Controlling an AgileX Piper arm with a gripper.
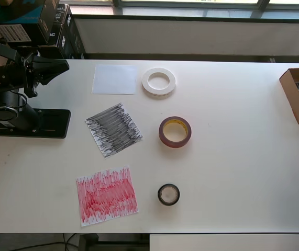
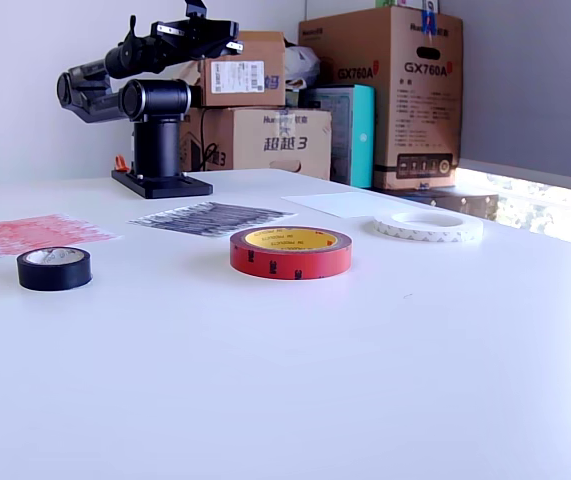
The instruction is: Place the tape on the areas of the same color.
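Three tape rolls lie flat on the white table. The white roll [image 1: 145, 82] [image 2: 427, 229] is just right of the plain white sheet [image 1: 114, 79] [image 2: 340, 203] in the overhead view. The red roll [image 1: 175, 143] [image 2: 290, 256] lies right of the black-scribbled sheet [image 1: 113, 129] [image 2: 205, 216]. The small black roll [image 1: 160, 195] [image 2: 54, 275] lies right of the red-scribbled sheet [image 1: 106, 195] [image 2: 35, 232]. No roll touches a sheet. My gripper [image 1: 64, 66] [image 2: 223, 36] is folded back above the arm base, far from the rolls, empty, its jaws together.
The arm's black base plate [image 1: 39, 123] [image 2: 162, 183] stands at the overhead view's left table edge. An open cardboard box [image 1: 290, 93] sits at the right edge. Stacked cartons [image 2: 405, 90] stand behind the table.
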